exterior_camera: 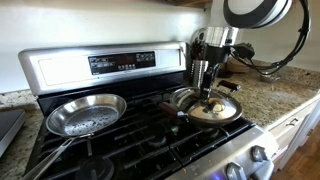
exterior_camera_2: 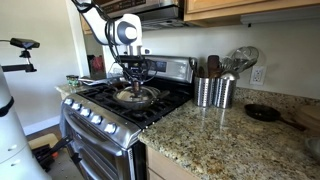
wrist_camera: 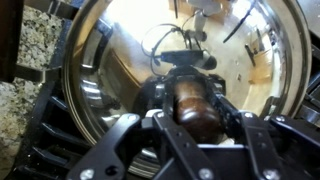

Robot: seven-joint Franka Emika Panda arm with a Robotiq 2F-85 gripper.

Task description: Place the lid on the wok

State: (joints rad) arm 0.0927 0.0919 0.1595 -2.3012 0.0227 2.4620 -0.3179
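Placement is the step in hand, and it looks almost finished. The round, shiny, mirror-like steel lid lies over the shallow silver wok (exterior_camera: 178,102) on the black gas stove (exterior_camera: 130,140), beside the shiny silver steel pan (exterior_camera: 85,114). I cannot tell if its rim already rests on the wok all around.

The gripper (exterior_camera: 209,97) stands upright over the middle. In the wrist view its fingers (wrist_camera: 150,125) press on both sides of the small dark centre knob (wrist_camera: 195,100), so it appears clenched on the knob.

I judge the next move is to release the knob. Then the fingers should rise straight up, so the lid is not dragged.
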